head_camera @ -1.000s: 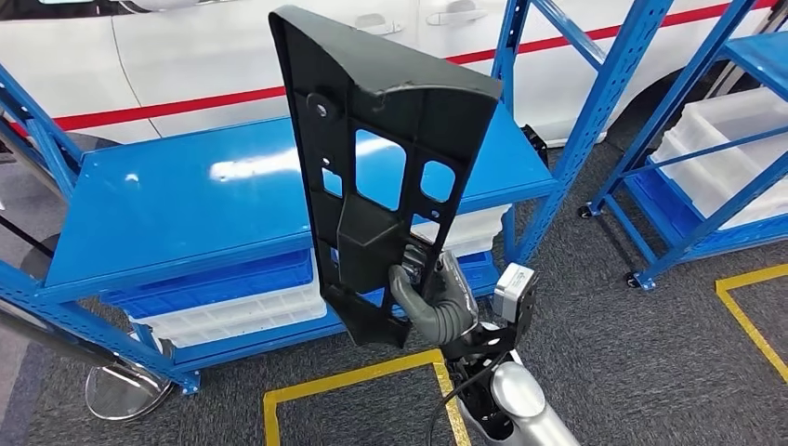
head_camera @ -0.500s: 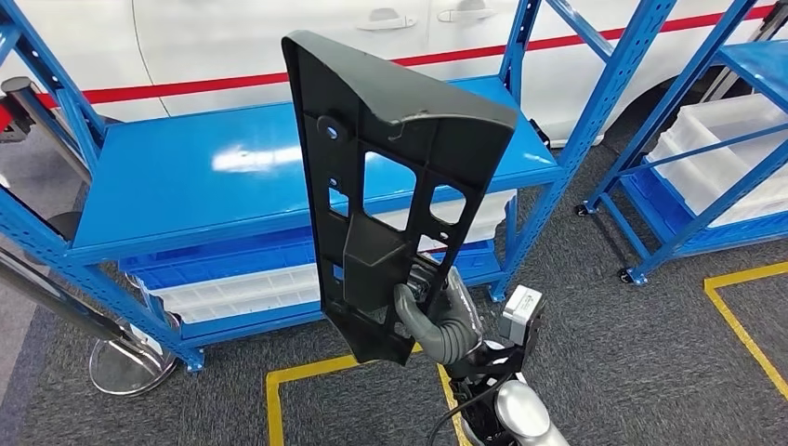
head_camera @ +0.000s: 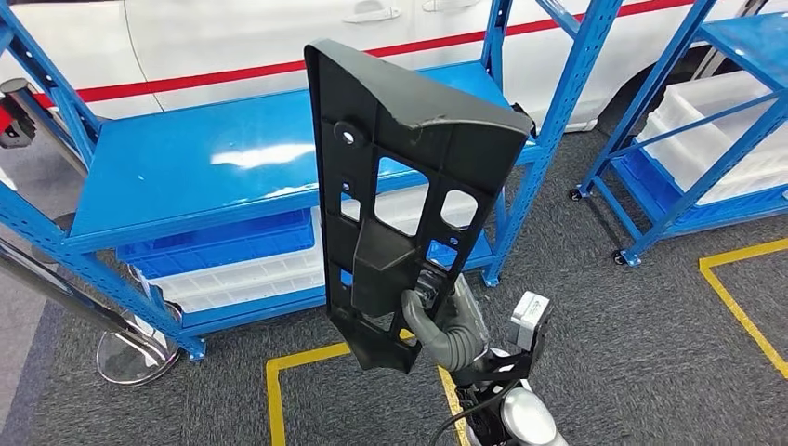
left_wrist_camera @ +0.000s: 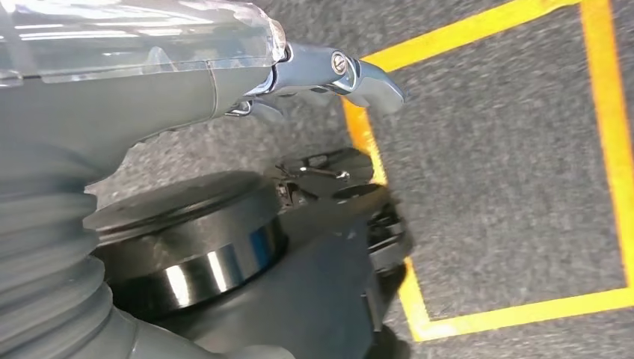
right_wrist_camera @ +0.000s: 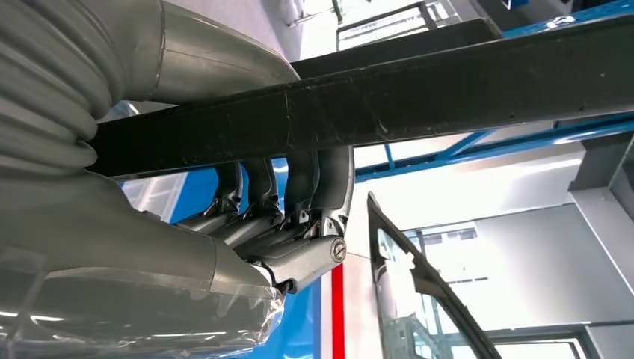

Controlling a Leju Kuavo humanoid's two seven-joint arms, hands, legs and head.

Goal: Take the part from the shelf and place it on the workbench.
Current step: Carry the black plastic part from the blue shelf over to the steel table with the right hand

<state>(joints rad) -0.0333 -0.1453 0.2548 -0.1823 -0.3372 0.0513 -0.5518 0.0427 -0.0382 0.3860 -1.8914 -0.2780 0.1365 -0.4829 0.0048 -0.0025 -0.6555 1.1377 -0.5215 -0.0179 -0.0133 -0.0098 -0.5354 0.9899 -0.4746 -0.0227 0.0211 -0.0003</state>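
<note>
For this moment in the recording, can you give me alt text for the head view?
The robot's right hand grips the lower end of a tall black plastic part with cut-out openings, holding it upright. Behind it stands a blue metal shelf with white and blue bins underneath, before a white car with a red stripe. Yellow tape lines mark the grey floor.

The part is standing upright in front of the shelf, its lower end sitting in the right hand. Trays are lying under the shelf's top board; a second rack is standing to the shelf's right.
</note>
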